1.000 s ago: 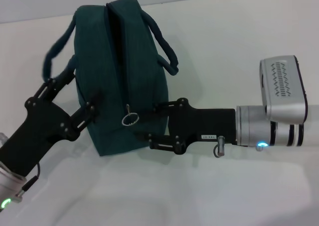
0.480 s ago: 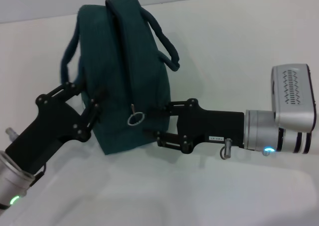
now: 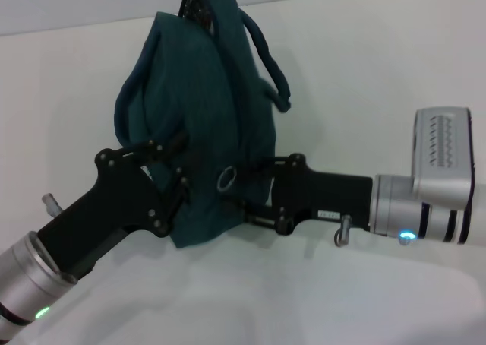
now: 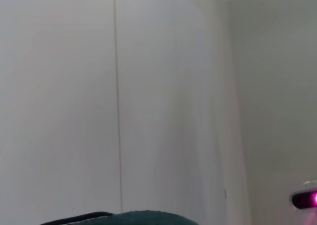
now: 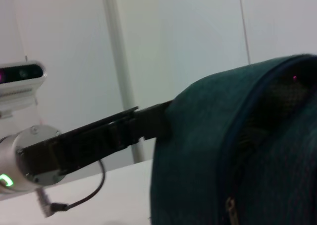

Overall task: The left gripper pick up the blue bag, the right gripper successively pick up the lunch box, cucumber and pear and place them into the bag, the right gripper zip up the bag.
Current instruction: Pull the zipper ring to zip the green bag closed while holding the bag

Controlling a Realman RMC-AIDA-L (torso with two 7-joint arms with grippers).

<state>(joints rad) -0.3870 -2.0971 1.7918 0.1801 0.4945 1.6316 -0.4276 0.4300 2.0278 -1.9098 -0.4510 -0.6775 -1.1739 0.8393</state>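
The right gripper (image 3: 241, 191), reaching in from three o'clock in the head view, has its fingers part open around the zipper pull ring (image 3: 225, 179) on the near end of the blue bag (image 3: 201, 125); the ring sits right at its fingertips, though whether they truly pinch it or only the fabric beside it is hard to tell. From eight o'clock the left gripper (image 3: 176, 179) clamps the bag's lower left flank, fingers pressed into the cloth. Compared with a second ago, the left arm has pushed inward toward the centre, and the bag, which then stood square and upright, now leans and crumples, its top tipped toward twelve o'clock, with a patch of dark mesh lining (image 3: 200, 3) showing at the mouth. The right arm has hardly shifted. The loop handle (image 3: 266, 60) dangles on the bag's right. Lunch box, cucumber and pear are nowhere visible, probably already inside. I judge this as the zipping stage, the slack cloth likely making the slider harder to run cleanly.
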